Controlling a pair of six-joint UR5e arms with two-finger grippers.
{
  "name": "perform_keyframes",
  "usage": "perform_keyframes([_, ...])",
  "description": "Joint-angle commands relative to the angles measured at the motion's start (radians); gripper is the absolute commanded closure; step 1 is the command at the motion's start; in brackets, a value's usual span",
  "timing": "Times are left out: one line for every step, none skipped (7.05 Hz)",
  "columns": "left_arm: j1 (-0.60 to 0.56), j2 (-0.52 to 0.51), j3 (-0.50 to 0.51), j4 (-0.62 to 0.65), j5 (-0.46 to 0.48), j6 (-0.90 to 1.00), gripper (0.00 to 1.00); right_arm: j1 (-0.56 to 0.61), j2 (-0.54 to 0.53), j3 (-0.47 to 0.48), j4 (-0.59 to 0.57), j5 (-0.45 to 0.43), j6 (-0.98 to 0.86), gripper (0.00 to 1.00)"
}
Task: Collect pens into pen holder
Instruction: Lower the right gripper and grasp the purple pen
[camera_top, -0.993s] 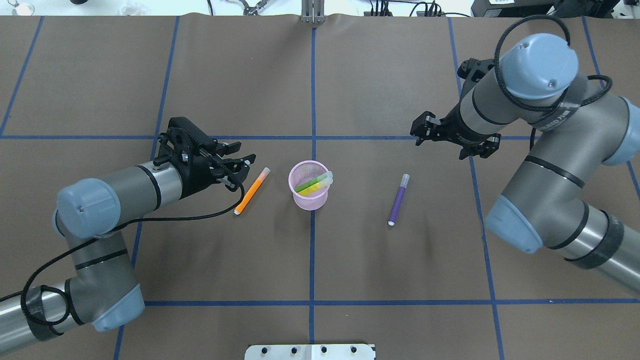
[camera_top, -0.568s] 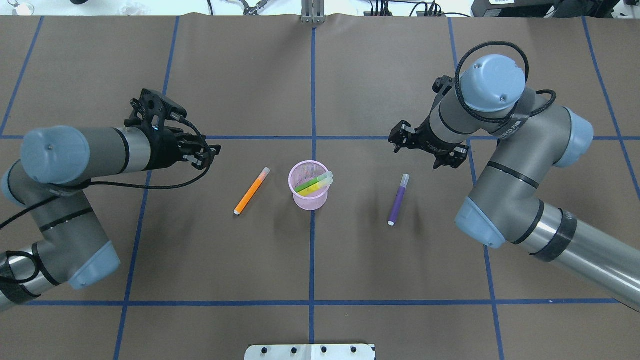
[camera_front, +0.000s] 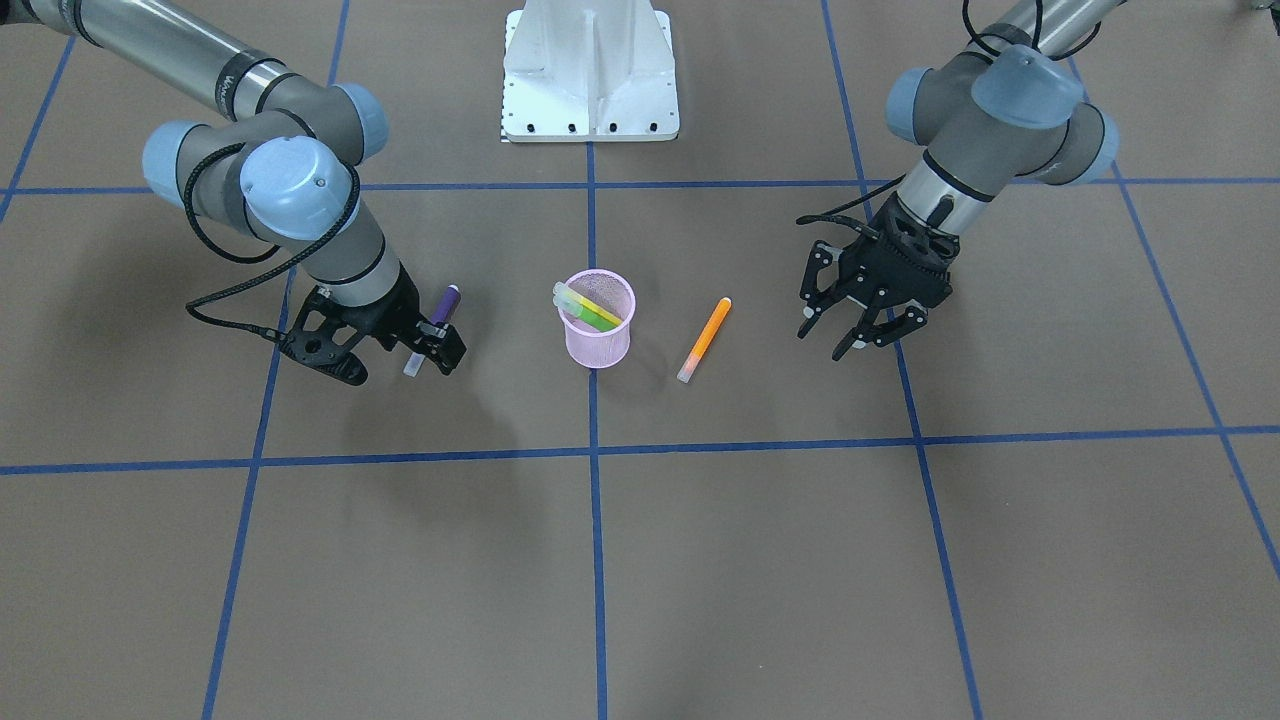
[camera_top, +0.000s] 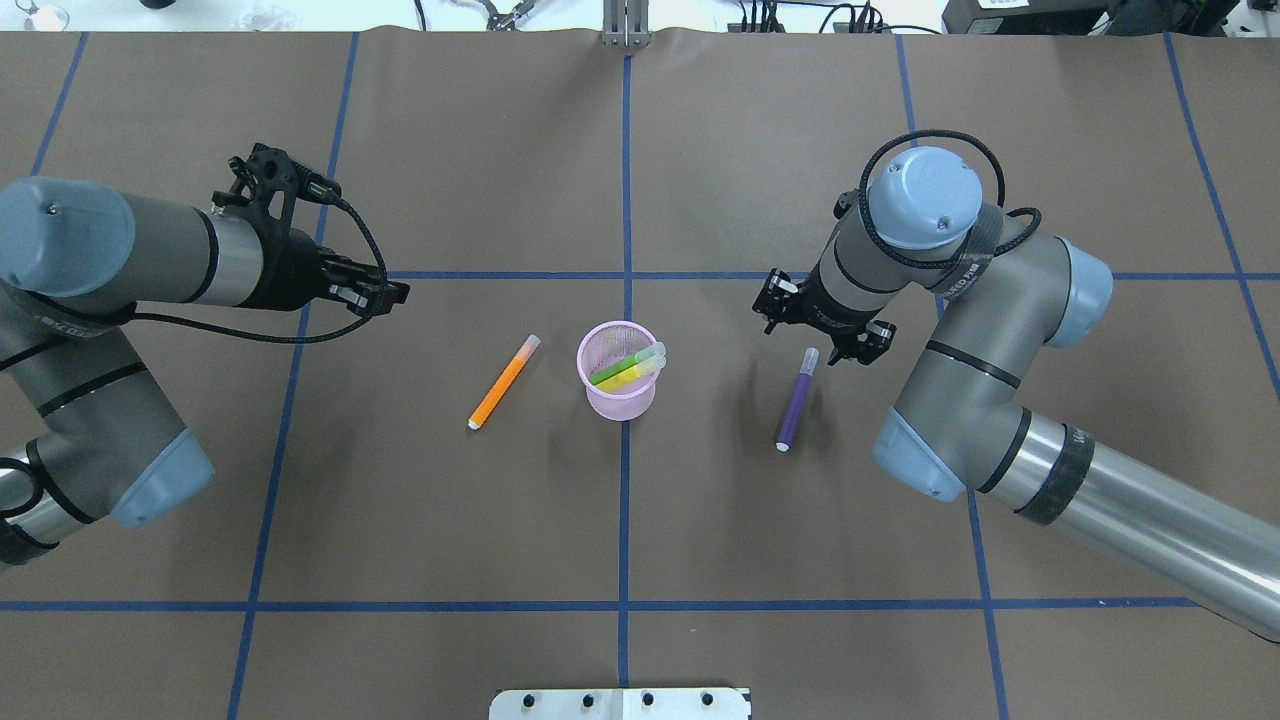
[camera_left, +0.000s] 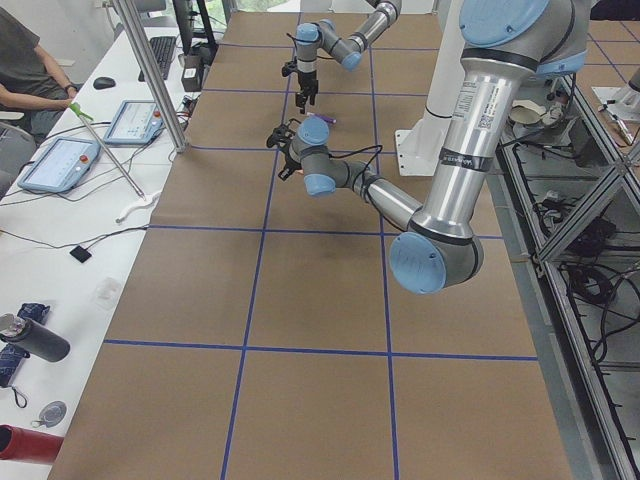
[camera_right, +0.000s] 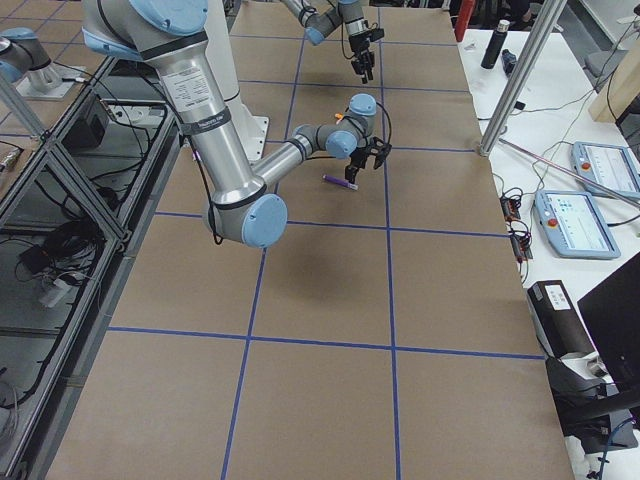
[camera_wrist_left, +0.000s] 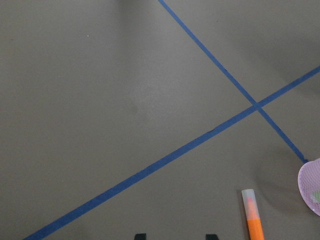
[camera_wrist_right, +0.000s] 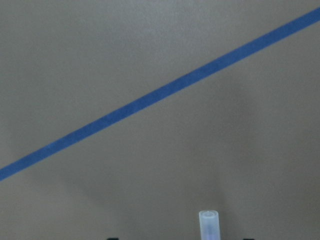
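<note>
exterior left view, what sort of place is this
Most likely a robotics lab: a blue-taped grid table carrying the robot's left arm, teach pendants on a side bench, and a seated person beside them.

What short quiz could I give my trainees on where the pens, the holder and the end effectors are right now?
1. True or false: the orange pen lies inside the pen holder.
2. Which pens are in the holder? A: purple and orange. B: green and yellow. C: all four.
3. Fill in: the open right end effector is at the cap end of the ____ pen.
Key: 1 false; 2 B, the green pen and yellow pen; 3 purple, the purple pen.
</note>
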Motion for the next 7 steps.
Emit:
perform_keyframes([-0.001,-0.008,-0.001,-0.007,-0.006,-0.011,0.00,-0.009,-0.010,-0.002,-0.003,0.052,-0.006,0.18])
perform_keyframes([0.003,-0.008,0.000,-0.007,-0.003,-0.051,0.00,-0.009,-0.014,-0.002,-0.006,0.067,-0.006,0.22])
perform_keyframes([0.005,-0.009,0.002,-0.007,0.000,-0.073,0.00,-0.009,-0.022,0.000,-0.006,0.072,-0.006,0.24])
perform_keyframes([0.003,-0.009,0.002,-0.008,0.000,-0.073,0.00,-0.010,-0.025,-0.002,-0.004,0.074,-0.007,0.30])
perform_keyframes([0.005,-0.009,-0.004,-0.008,0.002,-0.076,0.00,-0.012,-0.026,-0.003,-0.006,0.074,-0.006,0.30])
perform_keyframes([0.003,-0.009,-0.006,-0.010,0.003,-0.085,0.00,-0.019,-0.025,-0.007,-0.004,0.072,-0.009,0.31])
perform_keyframes([0.003,-0.009,-0.006,-0.008,0.005,-0.085,0.00,-0.026,-0.022,-0.020,0.000,0.071,-0.009,0.31])
